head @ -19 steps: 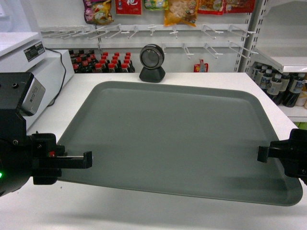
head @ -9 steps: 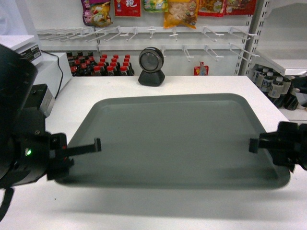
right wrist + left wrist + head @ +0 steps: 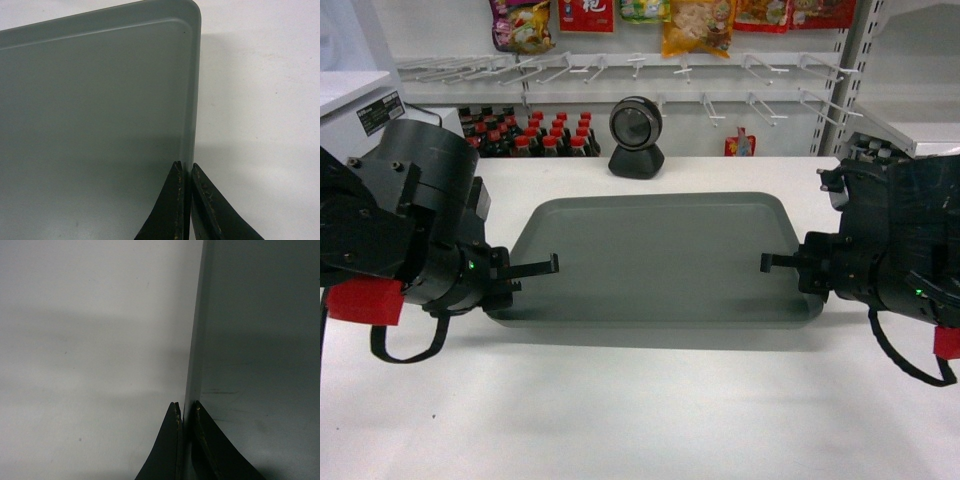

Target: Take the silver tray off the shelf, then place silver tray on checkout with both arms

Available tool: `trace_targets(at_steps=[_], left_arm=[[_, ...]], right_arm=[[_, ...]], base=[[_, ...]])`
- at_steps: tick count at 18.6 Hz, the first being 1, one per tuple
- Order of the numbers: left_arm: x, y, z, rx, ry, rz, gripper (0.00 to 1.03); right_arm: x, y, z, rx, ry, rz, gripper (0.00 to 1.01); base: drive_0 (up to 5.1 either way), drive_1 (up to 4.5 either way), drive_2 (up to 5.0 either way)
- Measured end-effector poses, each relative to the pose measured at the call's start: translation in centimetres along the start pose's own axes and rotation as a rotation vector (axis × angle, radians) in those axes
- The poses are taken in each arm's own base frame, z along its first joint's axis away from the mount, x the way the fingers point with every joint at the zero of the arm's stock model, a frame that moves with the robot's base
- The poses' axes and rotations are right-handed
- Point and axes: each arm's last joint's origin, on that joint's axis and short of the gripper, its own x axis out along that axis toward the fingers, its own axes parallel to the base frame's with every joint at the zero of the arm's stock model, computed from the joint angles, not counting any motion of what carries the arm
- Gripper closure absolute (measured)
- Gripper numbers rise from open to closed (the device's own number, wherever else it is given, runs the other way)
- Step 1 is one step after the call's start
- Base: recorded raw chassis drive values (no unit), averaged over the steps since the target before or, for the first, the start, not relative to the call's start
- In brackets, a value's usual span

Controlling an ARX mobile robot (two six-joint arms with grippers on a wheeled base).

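At left of the head view, the left gripper (image 3: 548, 266) is clamped on the left rim of the grey tray (image 3: 655, 255), its fingers (image 3: 172, 440) pinching the edge. The tray sits mid-frame, over the white worktop (image 3: 640, 410), below a black scanner (image 3: 637, 137) at upper centre. At right, the right gripper (image 3: 770, 263) pinches the opposite rim, fingers (image 3: 175, 205) nearly together.

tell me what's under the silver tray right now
The white checkout counter lies beneath the silver tray, with a shadow along the tray's near edge. Whether the tray touches the counter is unclear, and the surface directly below is hidden.
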Motion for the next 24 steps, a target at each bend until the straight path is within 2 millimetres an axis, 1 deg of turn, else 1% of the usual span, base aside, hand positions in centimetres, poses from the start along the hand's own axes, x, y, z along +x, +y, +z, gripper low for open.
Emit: trace_targets(at_steps=[2, 4, 5, 6, 7, 8, 9, 11, 12, 13, 14, 16, 17, 19, 20, 22, 23, 24], left_arm=[[1.5, -0.1, -0.1, 0.013, 0.027, 0.015, 1.00], [2.0, -0.3, -0.3, 0.018, 0.030, 0.027, 1.00], [2.0, -0.3, -0.3, 0.024, 0.024, 0.027, 1.00], [1.9, -0.7, -0.8, 0.036, -0.004, 0.040, 0.81], [1.5, -0.9, -1.1, 0.041, -0.020, 0.028, 0.72], [0.7, -1.0, -1.4, 0.044, -0.041, 0.018, 0.63], [-0.6, -1.3, -1.4, 0.037, -0.090, -0.008, 0.53], [-4.8, -1.6, 0.0, 0.004, -0.311, -0.003, 0.37], [-8.2, -1.2, 1.7, -0.004, -0.589, -0.113, 0.46], [-10.4, 0.0, 1.8, 0.032, -0.740, -0.149, 0.57], [-11.6, 1.6, 0.4, 0.055, -0.787, -0.138, 0.68], [-13.0, 4.5, -2.8, 0.083, -0.747, -0.090, 0.92], [-14.5, 5.0, -3.4, 0.092, -0.765, -0.107, 1.03], [-17.1, 6.2, -4.1, 0.101, -0.774, -0.116, 1.02], [-18.0, 6.8, -4.6, 0.097, -0.787, -0.111, 1.02], [-19.2, 7.7, -6.0, 0.097, -0.771, -0.106, 1.02], [-19.7, 8.0, -6.5, 0.098, -0.769, -0.109, 1.02], [-20.3, 8.2, -6.9, 0.099, -0.773, -0.113, 1.02]], right_arm=[[1.9, -0.2, -0.3, 0.002, 0.029, -0.008, 0.99], [3.1, -0.3, -1.1, -0.002, 0.068, -0.038, 0.99], [3.2, -0.2, -1.1, -0.001, 0.070, -0.045, 0.99], [3.0, 0.5, -1.4, -0.013, 0.046, -0.033, 0.81], [2.5, 0.5, -1.7, -0.012, 0.027, -0.036, 0.71], [1.7, 0.6, -1.7, -0.005, 0.002, -0.030, 0.62], [0.6, 0.6, -1.1, 0.008, -0.030, -0.025, 0.54], [-2.6, 0.7, 1.5, 0.075, -0.142, 0.031, 0.37], [-5.6, 0.9, 3.8, 0.053, -0.392, -0.027, 0.42], [-8.3, 0.6, 4.7, -0.006, -0.528, -0.113, 0.53], [-10.4, -0.1, 4.0, -0.064, -0.547, -0.167, 0.64], [-13.5, -0.9, 0.7, -0.140, -0.423, -0.214, 0.88], [-15.2, -0.9, 0.1, -0.163, -0.411, -0.206, 1.00], [-18.6, -0.9, 0.4, -0.169, -0.475, -0.206, 0.99], [-19.8, -1.1, 0.1, -0.169, -0.478, -0.216, 0.99], [-21.9, -1.0, -1.0, -0.175, -0.476, -0.209, 0.99], [-22.8, -0.8, -0.9, -0.178, -0.495, -0.202, 0.99], [-23.8, -1.4, -0.9, -0.183, -0.503, -0.190, 0.99]], base=[[0.0, 0.00, 0.0], [0.0, 0.00, 0.0], [0.0, 0.00, 0.0], [0.0, 0.00, 0.0], [0.0, 0.00, 0.0], [0.0, 0.00, 0.0], [0.0, 0.00, 0.0], [0.0, 0.00, 0.0], [0.0, 0.00, 0.0], [0.0, 0.00, 0.0], [0.0, 0.00, 0.0], [0.0, 0.00, 0.0], [0.0, 0.00, 0.0], [0.0, 0.00, 0.0], [0.0, 0.00, 0.0], [0.0, 0.00, 0.0], [0.0, 0.00, 0.0], [0.0, 0.00, 0.0]])
